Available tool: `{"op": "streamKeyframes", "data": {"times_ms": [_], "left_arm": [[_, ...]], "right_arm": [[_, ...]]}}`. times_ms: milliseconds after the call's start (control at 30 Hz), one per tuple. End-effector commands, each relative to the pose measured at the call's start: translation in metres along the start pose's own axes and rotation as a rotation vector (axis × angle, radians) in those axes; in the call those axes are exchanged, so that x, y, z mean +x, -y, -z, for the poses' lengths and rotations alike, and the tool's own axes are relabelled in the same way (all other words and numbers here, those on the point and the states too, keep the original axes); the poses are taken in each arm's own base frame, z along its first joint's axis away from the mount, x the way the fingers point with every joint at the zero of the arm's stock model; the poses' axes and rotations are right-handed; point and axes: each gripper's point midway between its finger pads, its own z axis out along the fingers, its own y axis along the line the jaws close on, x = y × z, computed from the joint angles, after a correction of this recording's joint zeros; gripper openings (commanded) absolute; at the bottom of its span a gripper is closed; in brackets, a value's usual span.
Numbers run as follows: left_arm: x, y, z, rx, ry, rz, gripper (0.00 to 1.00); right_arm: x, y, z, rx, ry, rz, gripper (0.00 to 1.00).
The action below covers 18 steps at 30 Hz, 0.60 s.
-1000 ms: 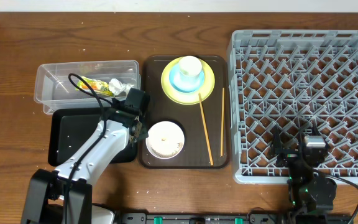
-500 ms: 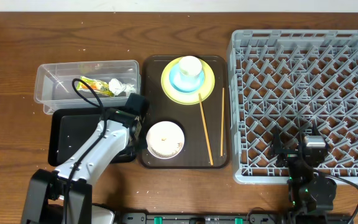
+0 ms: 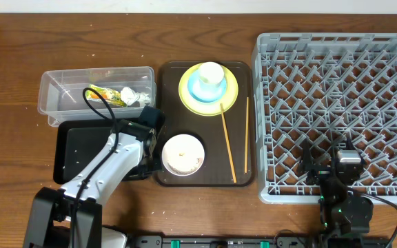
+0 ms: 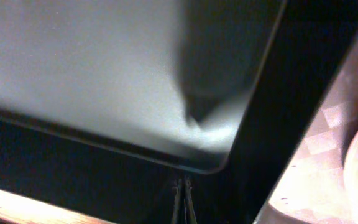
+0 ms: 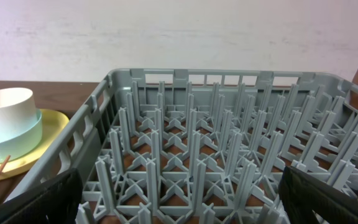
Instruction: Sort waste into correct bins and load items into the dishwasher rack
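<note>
Left gripper [image 4: 183,194] is shut and empty, low over a corner of the black tray [image 3: 81,151]. Right gripper [image 5: 179,208] stands wide open and empty at the rack's near edge.

Dishwasher rack [image 3: 336,103]: nothing loaded.

Clear tub [image 3: 60,96]: wrapper [image 3: 105,94] and tissue [image 3: 131,95] are inside.

Plate [image 3: 187,102], blue bowl [image 3: 197,88], cup [image 3: 211,71], white bowl [image 3: 182,153] and chopsticks [image 3: 227,142] sit on the brown tray [image 3: 212,160], not yet loaded.

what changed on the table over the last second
The left claw, shut and empty, drew back from the clear tub toward the robot, over the black tray's right end near the white bowl. Nothing was grasped or released. The wrapper and tissue in the tub, the chopsticks on the brown tray and the open right claw at the rack stayed put.
</note>
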Motion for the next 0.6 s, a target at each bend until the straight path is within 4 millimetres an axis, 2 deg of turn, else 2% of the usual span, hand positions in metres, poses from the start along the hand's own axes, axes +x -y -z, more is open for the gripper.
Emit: {"op": "streamKeyframes", "data": {"times_ms": [0,300,567], "left_arm": [[0.002,-0.009,-0.003,-0.043,-0.006,-0.016,0.06],[0.009,-0.013,-0.003,-0.061,-0.032,-0.022,0.06],[0.004,-0.024,-0.002,-0.125,-0.003,-0.025,0.06]], "right_arm": [[0.002,-0.002,0.0,-0.008,-0.006,-0.003,0.99],[0.002,-0.002,0.0,-0.008,-0.006,-0.003,0.99],[0.002,-0.002,0.0,-0.008,-0.006,-0.003,0.99]]}}
